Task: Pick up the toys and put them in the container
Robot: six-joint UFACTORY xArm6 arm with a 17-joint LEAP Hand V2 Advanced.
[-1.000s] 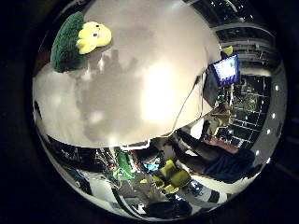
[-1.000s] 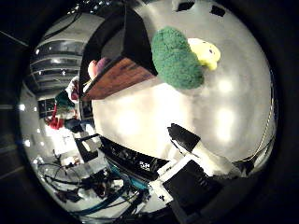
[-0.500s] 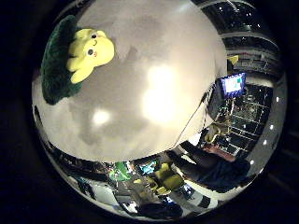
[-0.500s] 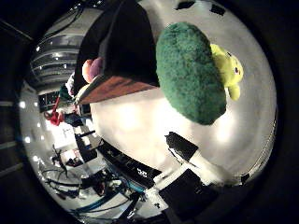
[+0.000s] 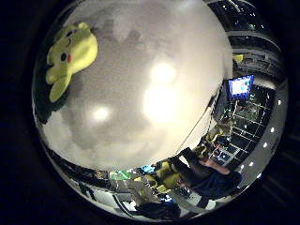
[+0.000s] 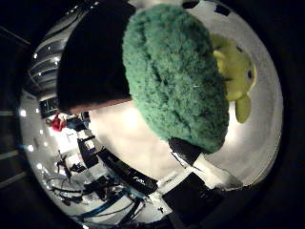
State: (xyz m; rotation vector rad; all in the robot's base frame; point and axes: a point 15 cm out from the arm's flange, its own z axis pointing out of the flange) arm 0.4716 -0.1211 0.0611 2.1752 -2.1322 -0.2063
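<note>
A fuzzy green plush toy [image 6: 176, 76] fills much of the thumb side view, very close under my palm. It lies on the white table [image 5: 159, 93]. Its yellow part, with a face, is on its far side. The dark container [image 6: 95, 57], with a brown lower edge, stands on the table just behind the green toy. One black and white finger of my hand [image 6: 205, 167] reaches in straight, its tip close to the green toy's edge. Nothing is held in the hand.
The table's edge curves round close by, with the room's floor and dark equipment [image 6: 109, 186] beyond it. A lit monitor [image 5: 240, 86] stands off the table's far side. Bare white tabletop stretches away beside the toy.
The toy and the container have grown much larger in the thumb side view, so my hand has come down close over the green toy. The toy lies where it was.
</note>
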